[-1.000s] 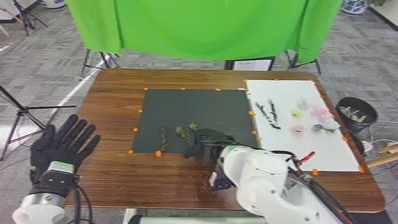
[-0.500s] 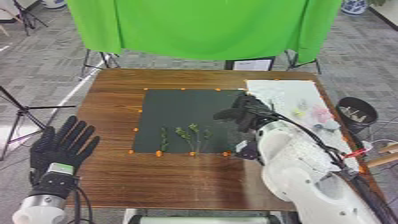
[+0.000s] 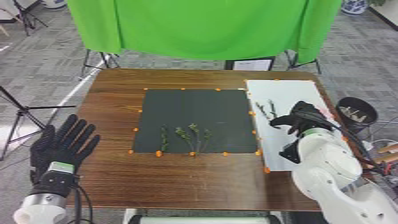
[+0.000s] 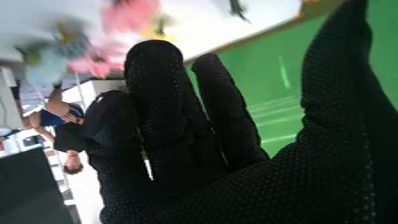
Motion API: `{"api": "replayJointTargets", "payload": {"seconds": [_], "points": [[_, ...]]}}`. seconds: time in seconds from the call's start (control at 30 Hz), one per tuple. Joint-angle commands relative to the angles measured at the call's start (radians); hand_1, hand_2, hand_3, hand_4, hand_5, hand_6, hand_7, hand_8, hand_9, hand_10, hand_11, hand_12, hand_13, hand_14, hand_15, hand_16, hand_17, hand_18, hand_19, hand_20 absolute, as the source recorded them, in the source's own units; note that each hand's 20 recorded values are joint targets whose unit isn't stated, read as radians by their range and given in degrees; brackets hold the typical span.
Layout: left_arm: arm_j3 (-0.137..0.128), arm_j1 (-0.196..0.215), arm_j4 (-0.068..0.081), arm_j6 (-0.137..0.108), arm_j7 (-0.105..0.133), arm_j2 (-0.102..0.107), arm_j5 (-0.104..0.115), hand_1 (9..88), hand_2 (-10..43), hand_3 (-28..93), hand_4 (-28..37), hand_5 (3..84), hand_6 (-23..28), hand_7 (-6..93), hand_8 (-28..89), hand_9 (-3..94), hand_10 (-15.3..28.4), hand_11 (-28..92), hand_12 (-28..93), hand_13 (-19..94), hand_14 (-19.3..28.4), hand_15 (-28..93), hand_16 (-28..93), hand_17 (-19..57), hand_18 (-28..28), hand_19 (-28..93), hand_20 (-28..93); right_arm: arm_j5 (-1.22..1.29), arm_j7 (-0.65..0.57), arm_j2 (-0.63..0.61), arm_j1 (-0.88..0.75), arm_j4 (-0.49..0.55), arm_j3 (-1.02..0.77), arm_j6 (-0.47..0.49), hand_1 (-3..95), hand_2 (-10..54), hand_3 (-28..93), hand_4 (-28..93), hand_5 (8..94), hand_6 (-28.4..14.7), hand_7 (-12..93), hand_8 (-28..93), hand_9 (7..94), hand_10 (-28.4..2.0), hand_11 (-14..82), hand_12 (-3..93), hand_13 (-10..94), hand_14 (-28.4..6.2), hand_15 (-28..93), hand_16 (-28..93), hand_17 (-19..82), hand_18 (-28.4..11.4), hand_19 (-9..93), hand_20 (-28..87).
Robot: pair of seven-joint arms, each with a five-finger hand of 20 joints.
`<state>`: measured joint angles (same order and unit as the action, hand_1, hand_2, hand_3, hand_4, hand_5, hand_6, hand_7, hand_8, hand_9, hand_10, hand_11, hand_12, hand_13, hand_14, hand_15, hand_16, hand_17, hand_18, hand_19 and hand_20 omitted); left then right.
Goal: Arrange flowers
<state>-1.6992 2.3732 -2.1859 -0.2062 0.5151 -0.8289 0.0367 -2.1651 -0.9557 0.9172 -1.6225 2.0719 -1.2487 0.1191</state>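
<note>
A: Here we are over the white board (image 3: 282,87), and there's the right hand (image 3: 306,116), above its right-hand side!

B: The wrist view gives us the fingers (image 4: 160,100) fairly straight, the thumb (image 4: 333,85) well apart from them. Beyond the fingertips, a cluster of flowers: pink flowers (image 4: 131,16), a pale blue flower (image 4: 73,47), a touch of yellow. Touching them or not? I can't tell.

A: Across in the head view, dark stems (image 3: 261,109) lie on that same board, just left of the right hand.

B: And look at the black mat (image 3: 191,107)! Green sprigs (image 3: 194,131) lie side by side towards its near edge, tips pointing away from the robot.

A: Orange markers (image 3: 159,154) dot the edges of both mat and board.

B: And the left hand (image 3: 60,150)? Over at the brown table's (image 3: 178,182) left side, palm flat, fingers spread wide apart.
</note>
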Motion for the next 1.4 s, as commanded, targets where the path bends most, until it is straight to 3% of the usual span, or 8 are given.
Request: {"api": "replayJointTargets", "payload": {"seconds": [0.03, 0.13, 0.5, 0.73, 0.8, 1.1, 1.27, 1.4], "points": [[0.009, -0.007, 0.004, 0.013, -0.011, -0.002, -0.004, 27.8, 13.3, 72, -28.3, 44.2, 8.3, 12.2, -8, 37.3, 14.6, 20, 11, 27, 15.5, 35, -7, -6.4, 14.1, 35, 10, -0.055, 0.022, 0.025, 0.075, -0.027, 0.073, -0.013, 29.3, -9.5, 68, -24, 55.0, -13.0, 9, -8, 54.5, -21.3, 12.6, 16.4, 67, -15.1, 67, 26, 42, -24.9, 93, 31], [0.017, -0.018, 0.003, -0.004, -0.015, -0.005, -0.001, 27.8, 13.3, 72, -28.3, 44.1, 8.3, 12.3, -8, 37.3, 14.6, 20, 11, 27, 15.5, 35, -7, -6.4, 14.1, 35, 10, -0.078, 0.009, 0.038, 0.122, -0.065, 0.100, -0.002, 28.8, -9.5, 68, -25, 54.1, -13.5, 8, -8, 53.4, -21.4, 11.9, 16.2, 67, -15.1, 67, 26, 42, -24.9, 93, 30], [0.030, -0.026, -0.001, -0.008, -0.014, -0.010, 0.000, 27.8, 13.3, 72, -28.3, 43.9, 8.4, 12.3, -8, 36.9, 14.5, 20, 11, 27, 15.4, 35, -7, -6.4, 14.1, 35, 10, -0.008, -0.011, 0.106, 0.267, -0.261, 0.131, 0.109, 28.9, -9.5, 68, -27, 51.6, -15.1, 6, -8, 49.8, -22.8, 10.2, 15.8, 65, -15.4, 68, 25, 42, -25.5, 93, 30], [0.038, -0.037, 0.000, -0.013, -0.026, -0.013, -0.002, 27.8, 13.3, 72, -28.3, 43.9, 8.4, 12.4, -8, 36.6, 14.5, 20, 11, 27, 15.4, 35, -7, -6.4, 14.1, 35, 10, -0.003, -0.006, 0.138, 0.297, -0.314, 0.148, 0.121, 30.1, -9.5, 67, -28, 49.9, -15.1, 6, -8, 48.2, -23.4, 9.6, 16.1, 63, -15.7, 68, 24, 41, -25.6, 93, 30], [0.042, -0.041, 0.001, -0.007, -0.033, -0.016, -0.008, 27.8, 13.3, 72, -28.3, 44.0, 8.4, 12.4, -8, 36.7, 14.5, 20, 11, 27, 15.4, 35, -7, -6.4, 14.1, 35, 10, 0.019, -0.041, 0.157, 0.307, -0.336, 0.160, 0.050, 31.1, -9.5, 66, -28, 49.8, -15.1, 6, -7, 48.2, -23.4, 9.5, 16.1, 63, -15.6, 68, 24, 41, -25.6, 93, 30], [0.071, -0.082, 0.015, 0.001, -0.057, -0.023, -0.012, 27.8, 13.4, 72, -28.3, 44.2, 8.4, 12.5, -8, 37.0, 14.6, 20, 11, 27, 15.4, 35, -7, -6.5, 14.1, 35, 10, -0.034, -0.023, 0.192, 0.318, -0.447, 0.230, 0.020, 42.1, -9.5, 65, -28, 54.7, -11.2, 12, -8, 54.7, -21.1, 14.6, 16.7, 67, -13.2, 68, 24, 43, -24.7, 93, 34], [0.070, -0.083, 0.016, 0.001, -0.062, -0.022, -0.012, 27.8, 13.4, 72, -28.3, 44.2, 8.4, 12.5, -8, 37.1, 14.6, 20, 11, 27, 15.4, 35, -7, -6.5, 14.1, 35, 10, -0.055, -0.031, 0.197, 0.298, -0.477, 0.243, -0.014, 50.2, -9.5, 73, -28, 64.5, -5.4, 22, -11, 66.9, -16.5, 21.6, 19.1, 72, -10.4, 65, 26, 45, -23.3, 93, 35], [0.072, -0.083, 0.017, 0.007, -0.061, -0.019, -0.015, 27.8, 13.4, 72, -28.3, 44.2, 8.4, 12.6, -8, 37.1, 14.6, 20, 11, 27, 15.4, 35, -7, -6.5, 14.1, 35, 10, -0.066, -0.037, 0.187, 0.277, -0.477, 0.249, -0.047, 61.4, -9.5, 64, -28, 68.8, -3.5, 32, 7, 76.7, -12.1, 13.2, 35.6, 76, -7.7, 62, 34, 47, -22.8, 93, 35]]}}
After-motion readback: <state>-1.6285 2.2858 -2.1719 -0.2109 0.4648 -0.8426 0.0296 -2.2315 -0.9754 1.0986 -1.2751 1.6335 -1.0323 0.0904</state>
